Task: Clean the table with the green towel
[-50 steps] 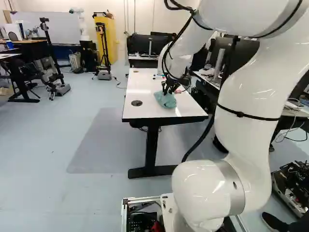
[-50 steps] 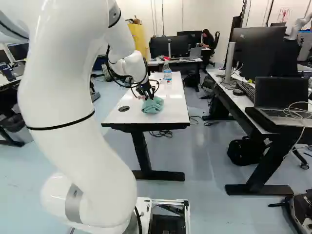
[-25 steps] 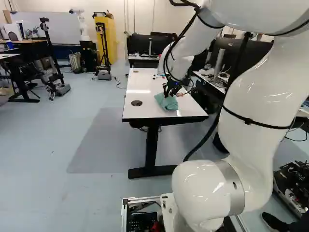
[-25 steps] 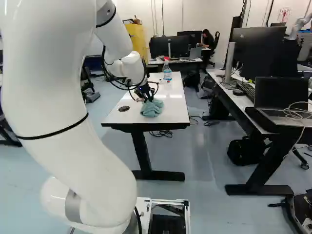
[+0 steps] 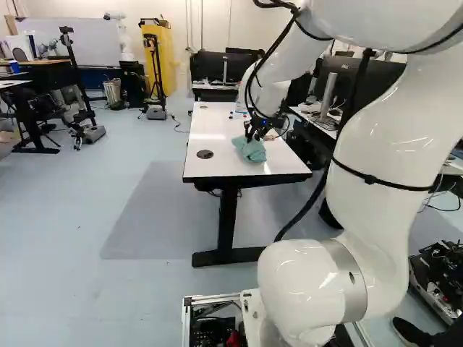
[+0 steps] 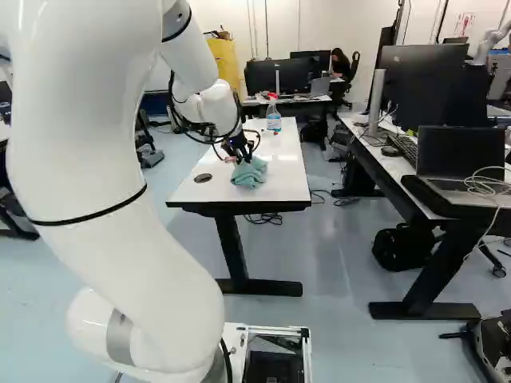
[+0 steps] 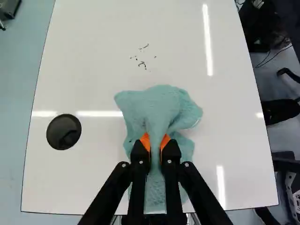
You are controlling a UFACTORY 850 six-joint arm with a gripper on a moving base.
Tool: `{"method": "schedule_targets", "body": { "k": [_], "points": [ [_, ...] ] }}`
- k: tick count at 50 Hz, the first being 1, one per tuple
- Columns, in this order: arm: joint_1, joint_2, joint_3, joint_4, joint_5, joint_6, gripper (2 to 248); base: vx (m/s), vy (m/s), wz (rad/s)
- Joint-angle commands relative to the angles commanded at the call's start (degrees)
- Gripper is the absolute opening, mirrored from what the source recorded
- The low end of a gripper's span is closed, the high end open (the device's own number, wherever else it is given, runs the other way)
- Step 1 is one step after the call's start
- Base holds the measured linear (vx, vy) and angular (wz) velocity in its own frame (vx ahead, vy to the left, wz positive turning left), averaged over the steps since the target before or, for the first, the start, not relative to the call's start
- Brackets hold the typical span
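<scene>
Towel slid towards spray bottle (contents unclear).

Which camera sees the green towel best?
The wrist view. It looks down on the towel up close, so you see its folds and the pincer squeezing it. Both base views show it small and farther off, bunched on the white table at the pincer's tip.

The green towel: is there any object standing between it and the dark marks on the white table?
Nothing visible stands between them. The gripper holds the towel, and the dark marks lie just ahead, across bare table top. The spray bottle stands farther along.
</scene>
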Motion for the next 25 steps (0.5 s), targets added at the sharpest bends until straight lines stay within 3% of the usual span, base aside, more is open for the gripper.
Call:
{"method": "schedule_targets", "body": {
  "k": [25],
  "points": [
    [-0.04, -4.40, -7.38, 0.00, 0.00, 0.00, 43, 0.000, 0.000, 0.000]
  ]
}}
